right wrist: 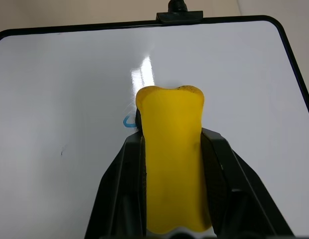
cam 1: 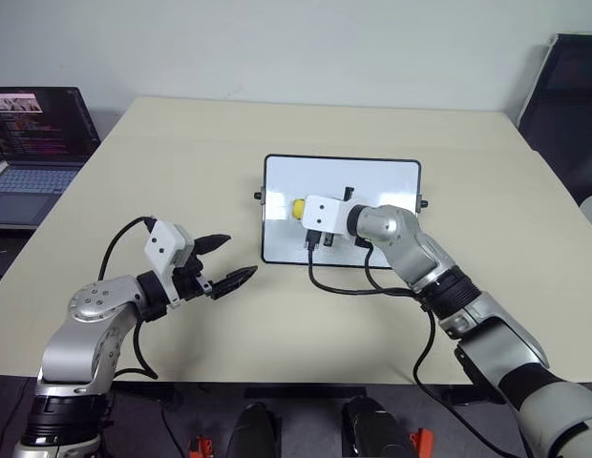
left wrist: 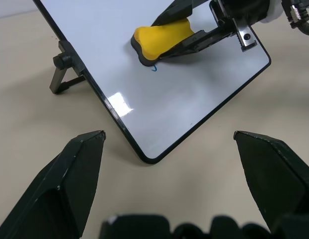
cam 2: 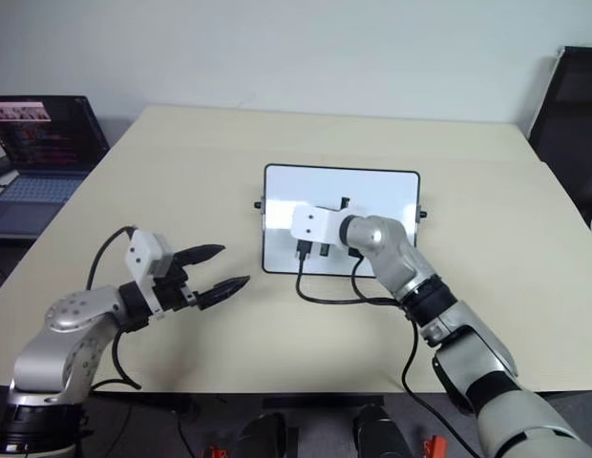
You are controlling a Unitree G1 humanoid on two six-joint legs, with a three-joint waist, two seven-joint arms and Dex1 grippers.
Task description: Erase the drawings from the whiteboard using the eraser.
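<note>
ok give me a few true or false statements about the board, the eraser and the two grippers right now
1. The right gripper is shut on the eraser. True.
2. The eraser is yellow and rests on the whiteboard. True.
3. The left gripper is closed around a marker. False: it is open, holds nothing and hovers over the table beside the board.
4. No drawings are left on the board. False: a small blue mark shows at the eraser's edge.
5. A laptop sits open at the robot's far left. True.
</note>
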